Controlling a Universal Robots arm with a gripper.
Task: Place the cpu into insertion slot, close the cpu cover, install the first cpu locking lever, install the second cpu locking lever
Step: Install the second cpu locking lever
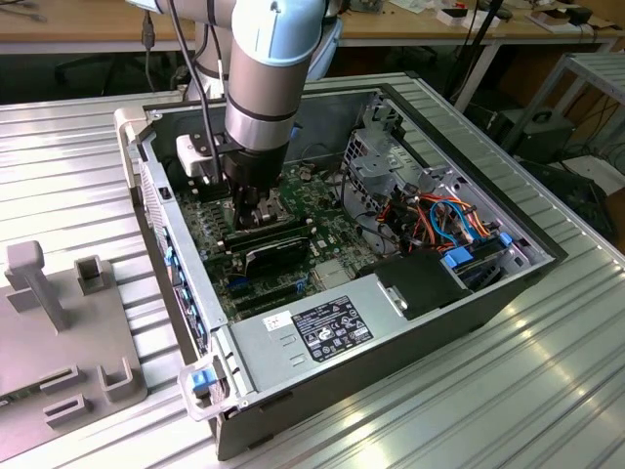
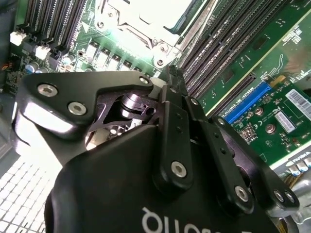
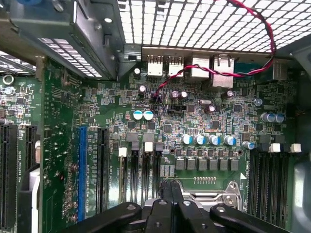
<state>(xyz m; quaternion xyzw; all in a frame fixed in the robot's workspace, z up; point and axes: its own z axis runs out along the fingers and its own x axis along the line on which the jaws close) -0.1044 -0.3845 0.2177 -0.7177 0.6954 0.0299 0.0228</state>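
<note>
CPU socket hardware sits near the middle of the green motherboard (image 1: 293,256), inside an open desktop computer case (image 1: 410,322) that lies on a ribbed metal table (image 1: 547,391). In the second wrist view the cpu cover (image 2: 146,22) lies flat over the insertion slot (image 2: 160,51), its silver frame folded down around a pale metal surface that fills its window; whether that surface is the cpu itself cannot be told with certainty. The gripper (image 2: 171,76) hangs right above one corner of the socket, its two black fingertips (image 2: 178,83) pressed together with no gap and nothing between them. In the first wrist view the same closed gripper (image 3: 171,187) points down at the edge of the socket's silver rim (image 3: 214,196), with rows of black memory slots (image 3: 267,184) on one side and long expansion slots, one of them blue (image 3: 81,170), on the other. In the exterior view the grey arm (image 1: 264,88) reaches straight down into the case, and the gripper (image 1: 256,210) is low over the board, just beside long black memory slots (image 1: 278,249). A bundle of orange and blue cables (image 1: 444,220) lies toward the exterior view's right, near the power supply (image 1: 332,327). A grey plastic fixture (image 1: 59,322) stands on the table at the exterior view's left, well apart from the case.
</note>
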